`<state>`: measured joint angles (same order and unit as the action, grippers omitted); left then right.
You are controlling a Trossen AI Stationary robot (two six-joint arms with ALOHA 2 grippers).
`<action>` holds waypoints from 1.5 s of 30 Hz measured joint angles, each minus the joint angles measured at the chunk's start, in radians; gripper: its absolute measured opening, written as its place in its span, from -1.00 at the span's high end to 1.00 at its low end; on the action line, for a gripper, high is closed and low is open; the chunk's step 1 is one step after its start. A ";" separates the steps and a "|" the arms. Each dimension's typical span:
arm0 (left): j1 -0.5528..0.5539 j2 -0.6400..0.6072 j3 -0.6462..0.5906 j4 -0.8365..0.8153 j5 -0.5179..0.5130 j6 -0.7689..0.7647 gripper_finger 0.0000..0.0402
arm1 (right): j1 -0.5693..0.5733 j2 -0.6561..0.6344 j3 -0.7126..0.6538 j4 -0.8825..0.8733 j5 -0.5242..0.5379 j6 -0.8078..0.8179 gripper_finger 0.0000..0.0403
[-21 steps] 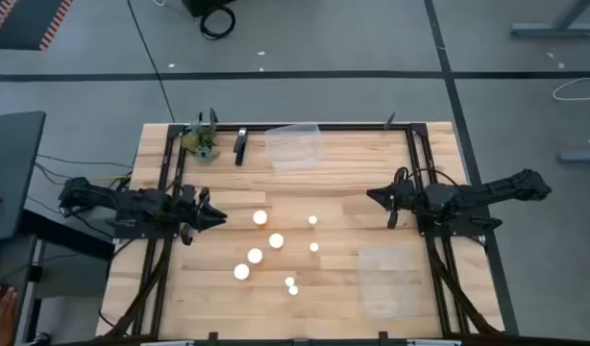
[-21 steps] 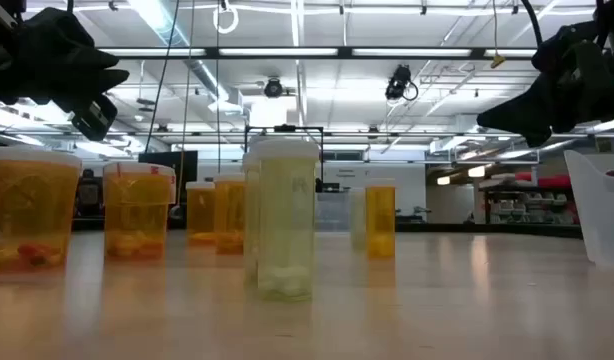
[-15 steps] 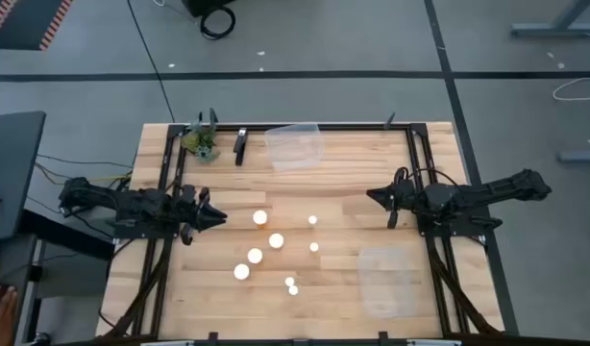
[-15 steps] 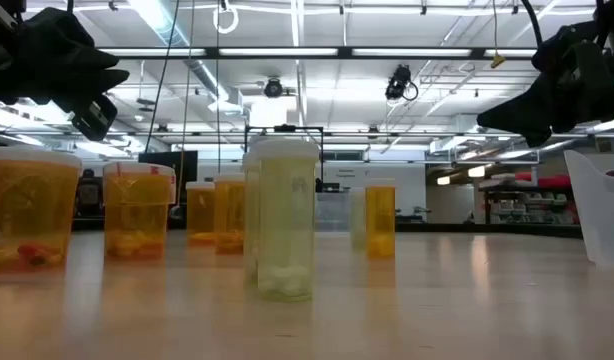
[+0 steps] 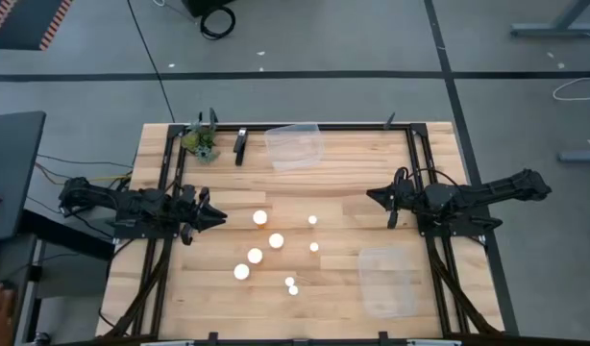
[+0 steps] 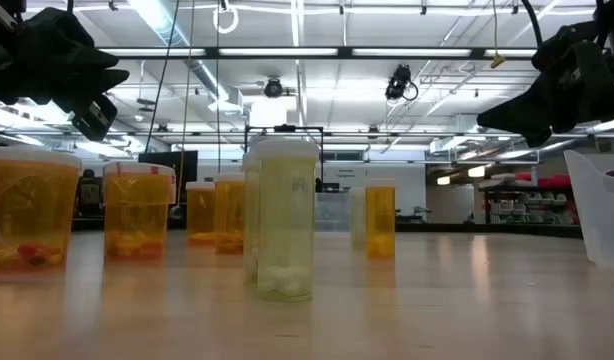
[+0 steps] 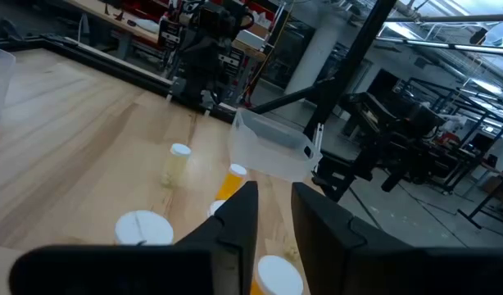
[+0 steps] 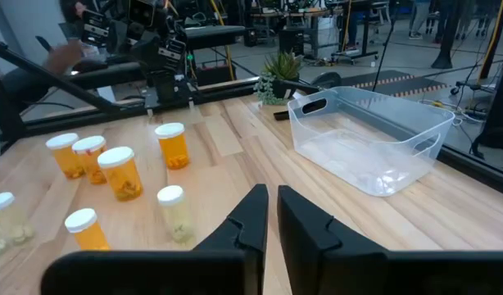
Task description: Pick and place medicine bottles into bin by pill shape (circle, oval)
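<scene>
— Medicine bottles (image 5: 276,241), where are they?

— Standing upright in a loose cluster on my wooden tabletop (image 5: 343,173), between my two arms, a little nearer my left one. From above they show as white caps. From table height I see orange-bodied ones (image 6: 137,212) and a pale one (image 6: 284,218) closest to that camera.

— And your claws?

— My left claw (image 5: 216,218) hangs above the tabletop at the left side, pointing at the cluster, apart from the nearest cap (image 5: 259,218). Its fingers (image 7: 235,221) sit nearly together with a narrow gap, gripping nothing. My right claw (image 5: 375,198) hangs at the right side, well apart from the bottles, its fingers (image 8: 250,215) likewise almost closed and empty.

— The bins?

— One clear bin (image 5: 295,144) rests near the far edge, beside a small plant (image 5: 201,142). A second clear bin (image 5: 387,280) lies near the front right, just below my right arm. I see no bottles in either.
</scene>
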<state>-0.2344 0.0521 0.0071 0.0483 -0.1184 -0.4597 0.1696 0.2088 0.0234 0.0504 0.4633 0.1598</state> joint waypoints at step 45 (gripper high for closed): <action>0.001 0.000 0.000 0.142 -0.001 0.045 0.55 | 0.000 0.000 0.000 0.000 0.000 0.000 0.82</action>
<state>-0.2333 0.0521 0.0072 0.1903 -0.1196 -0.4144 0.1698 0.2087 0.0234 0.0505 0.4630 0.1600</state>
